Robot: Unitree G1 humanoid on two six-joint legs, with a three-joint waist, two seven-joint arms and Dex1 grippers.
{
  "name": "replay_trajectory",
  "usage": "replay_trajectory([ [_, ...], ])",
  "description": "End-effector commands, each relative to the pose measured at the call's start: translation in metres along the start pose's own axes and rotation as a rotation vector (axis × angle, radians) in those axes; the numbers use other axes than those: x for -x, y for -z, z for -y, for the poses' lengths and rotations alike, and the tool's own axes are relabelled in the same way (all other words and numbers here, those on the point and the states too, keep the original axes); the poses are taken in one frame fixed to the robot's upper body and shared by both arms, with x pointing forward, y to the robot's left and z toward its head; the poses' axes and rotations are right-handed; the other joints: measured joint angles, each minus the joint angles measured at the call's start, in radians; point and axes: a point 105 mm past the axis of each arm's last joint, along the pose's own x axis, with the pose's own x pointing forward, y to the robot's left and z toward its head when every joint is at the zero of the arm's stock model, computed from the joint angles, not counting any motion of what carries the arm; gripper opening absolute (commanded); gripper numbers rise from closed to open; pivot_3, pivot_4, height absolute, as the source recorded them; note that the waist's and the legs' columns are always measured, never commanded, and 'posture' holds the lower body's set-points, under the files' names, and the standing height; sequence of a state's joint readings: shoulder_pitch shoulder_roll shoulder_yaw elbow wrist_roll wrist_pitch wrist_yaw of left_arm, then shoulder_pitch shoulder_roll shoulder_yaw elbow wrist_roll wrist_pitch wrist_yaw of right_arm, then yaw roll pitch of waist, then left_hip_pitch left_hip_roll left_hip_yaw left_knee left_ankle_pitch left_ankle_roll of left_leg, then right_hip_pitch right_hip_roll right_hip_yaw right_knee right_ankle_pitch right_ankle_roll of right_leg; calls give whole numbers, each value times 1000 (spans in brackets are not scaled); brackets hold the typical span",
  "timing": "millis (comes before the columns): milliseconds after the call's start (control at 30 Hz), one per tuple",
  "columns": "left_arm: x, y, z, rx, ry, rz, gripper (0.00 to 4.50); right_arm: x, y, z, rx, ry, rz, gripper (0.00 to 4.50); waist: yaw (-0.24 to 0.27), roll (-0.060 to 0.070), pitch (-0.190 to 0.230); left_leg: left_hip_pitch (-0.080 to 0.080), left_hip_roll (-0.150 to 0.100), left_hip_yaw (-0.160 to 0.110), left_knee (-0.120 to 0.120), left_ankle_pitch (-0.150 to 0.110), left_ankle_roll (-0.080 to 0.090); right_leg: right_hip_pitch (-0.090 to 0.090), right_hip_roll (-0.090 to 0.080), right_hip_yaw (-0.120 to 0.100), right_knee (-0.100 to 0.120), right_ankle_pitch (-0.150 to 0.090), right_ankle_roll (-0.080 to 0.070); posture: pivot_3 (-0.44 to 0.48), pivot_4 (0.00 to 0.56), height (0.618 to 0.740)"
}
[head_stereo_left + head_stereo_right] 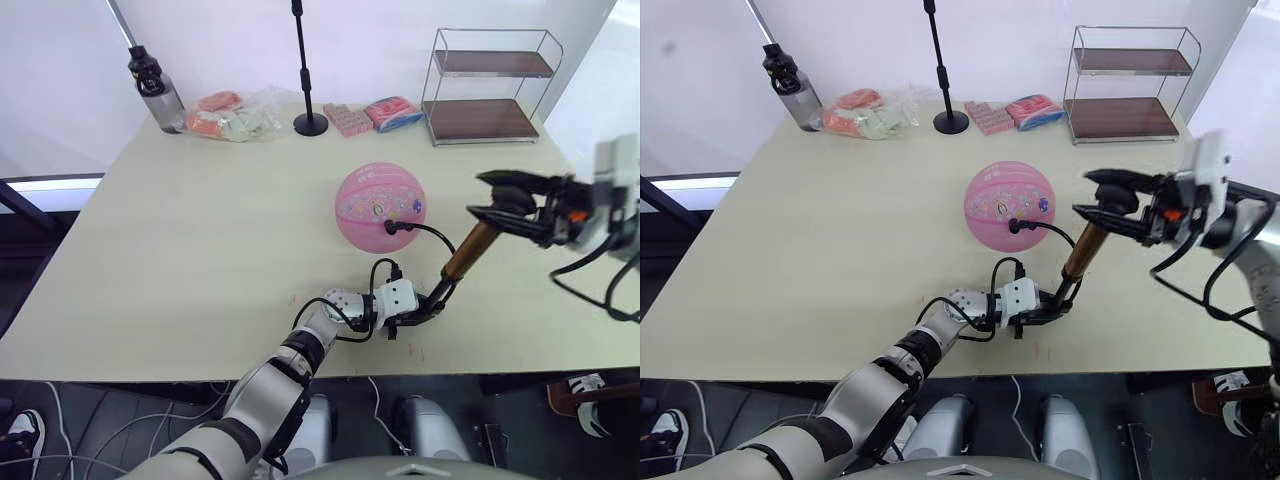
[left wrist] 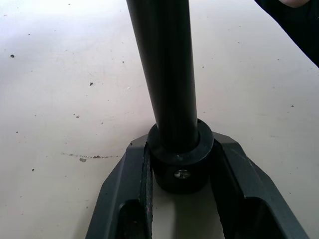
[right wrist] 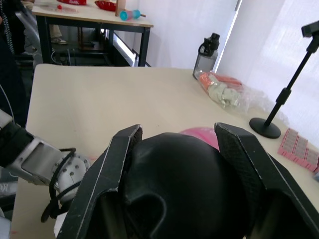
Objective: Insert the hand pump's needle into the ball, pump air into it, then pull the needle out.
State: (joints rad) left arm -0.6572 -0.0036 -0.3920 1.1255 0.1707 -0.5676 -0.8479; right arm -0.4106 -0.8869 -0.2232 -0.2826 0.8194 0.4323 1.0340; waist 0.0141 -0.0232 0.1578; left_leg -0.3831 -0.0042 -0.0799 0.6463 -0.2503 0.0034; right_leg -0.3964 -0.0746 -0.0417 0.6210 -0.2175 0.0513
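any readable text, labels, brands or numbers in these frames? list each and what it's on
None can be read.
ball: small colourful prints and perhaps lettering, too small to read.
pink packets by the stand pole: pattern visible, no legible words.
bottle: no label legible.
hand pump: no marking visible on the barrel.

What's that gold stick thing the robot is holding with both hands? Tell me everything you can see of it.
It is the hand pump: a slim, shiny bronze-gold barrel with black ends, standing tilted on the table. The left gripper clamps its black base cap against the tabletop, and the right gripper closes around its rounded black handle at the top. A thin black hose curls from the pump to the pink ball, where its tip sits at the valve.
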Motion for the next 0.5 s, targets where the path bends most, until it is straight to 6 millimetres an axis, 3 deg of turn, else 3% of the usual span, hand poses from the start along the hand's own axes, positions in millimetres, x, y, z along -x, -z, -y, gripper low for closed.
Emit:
replay_trajectory([
  [33, 25, 67, 37, 151, 68, -243, 1096, 11, -44, 8, 100, 49, 68, 1831, 0, -1, 1, 0, 0, 0, 0, 0, 0, 0, 0, 0, 0, 0, 0, 0, 150, 740],
  [133, 25, 67, 37, 153, 67, -241, 1096, 10, -49, 5, 96, 31, 58, 1831, 0, 1, 2, -1, 0, 0, 0, 1, 2, 0, 0, 0, 0, 0, 0, 0, 150, 740],
  [200, 25, 67, 37, 156, 64, -240, 1096, 9, -39, 2, 93, 19, 23, 1831, 0, 1, 2, -1, -1, 0, 0, 1, 2, -1, -1, 0, 0, 0, 0, 0, 150, 740],
  [500, 25, 65, 33, 151, 56, -238, 1096, 2, 56, -17, -27, 46, -80, 1830, -2, -5, -3, 1, 0, 1, -1, 1, 2, 1, -1, -1, 0, 0, 0, 0, 150, 740],
])
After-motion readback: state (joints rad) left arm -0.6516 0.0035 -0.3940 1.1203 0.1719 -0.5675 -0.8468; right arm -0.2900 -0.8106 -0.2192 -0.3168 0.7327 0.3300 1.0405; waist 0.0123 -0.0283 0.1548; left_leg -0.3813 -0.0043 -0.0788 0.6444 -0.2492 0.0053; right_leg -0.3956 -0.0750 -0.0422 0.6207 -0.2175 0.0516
